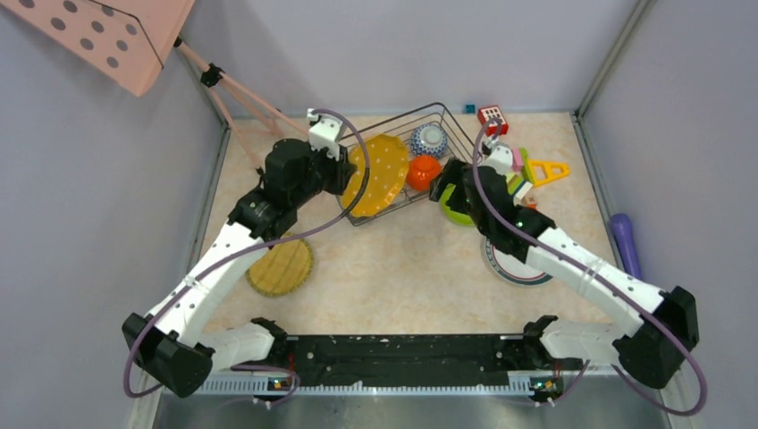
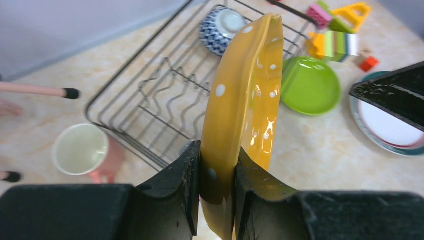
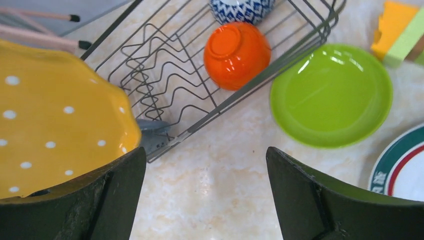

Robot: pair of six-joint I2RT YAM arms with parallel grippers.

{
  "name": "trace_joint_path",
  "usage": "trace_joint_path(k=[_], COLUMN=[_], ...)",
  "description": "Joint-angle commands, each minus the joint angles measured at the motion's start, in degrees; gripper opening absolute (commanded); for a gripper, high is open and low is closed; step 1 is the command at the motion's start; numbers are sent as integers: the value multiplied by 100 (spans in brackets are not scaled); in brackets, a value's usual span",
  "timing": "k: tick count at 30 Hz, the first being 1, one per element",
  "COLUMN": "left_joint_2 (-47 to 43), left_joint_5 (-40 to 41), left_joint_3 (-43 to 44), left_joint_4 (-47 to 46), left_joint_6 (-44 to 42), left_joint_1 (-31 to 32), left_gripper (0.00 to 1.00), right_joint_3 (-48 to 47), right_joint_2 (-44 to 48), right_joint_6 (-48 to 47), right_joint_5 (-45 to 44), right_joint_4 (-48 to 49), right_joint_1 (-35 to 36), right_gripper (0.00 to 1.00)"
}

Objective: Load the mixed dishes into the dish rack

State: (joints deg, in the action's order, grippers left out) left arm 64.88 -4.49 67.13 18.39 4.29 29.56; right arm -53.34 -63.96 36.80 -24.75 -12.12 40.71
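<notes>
Tabletop: plate pinched in left tool.

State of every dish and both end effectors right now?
left end effector: shut on yellow scalloped plate
yellow scalloped plate: gripped on edge, over dish rack
right end effector: open, empty
orange-red bowl: upside down in dish rack
patterned bowl: in dish rack
lime green plate: flat on table
white green-rimmed plate: flat on table
pink mug: upright on table
</notes>
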Motion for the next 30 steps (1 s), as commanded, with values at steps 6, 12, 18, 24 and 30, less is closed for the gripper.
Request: trace_joint_path(k=[6, 12, 18, 24, 30], left_joint_2=[622, 1110, 1465, 1733, 1773], left_joint_5=[1501, 1406, 953, 536, 288], left_joint_3=[830, 901, 967, 1226, 1169], left_joint_4=[-2236, -2827, -3282, -3354, -3469], left_joint_6=[-2056, -2642, -2837, -2734, -2829], left_joint_1=[-50, -309, -559, -680, -680], left_gripper=[0, 0, 0, 0, 0], right_joint_3=[-1955, -1880, -2143, -2220, -1869], right_joint_2=[-2023, -2656, -3312, -3701, -3385], right_joint_6=[2795, 3201, 3247, 2981, 2860], right_joint_5=[-351, 392, 524, 900, 965], right_joint_4=[-1947, -1296, -1306, -1000, -1029], right_joint_1=[-110, -511, -730, -929, -958], right_gripper=[83, 76, 68, 40, 25])
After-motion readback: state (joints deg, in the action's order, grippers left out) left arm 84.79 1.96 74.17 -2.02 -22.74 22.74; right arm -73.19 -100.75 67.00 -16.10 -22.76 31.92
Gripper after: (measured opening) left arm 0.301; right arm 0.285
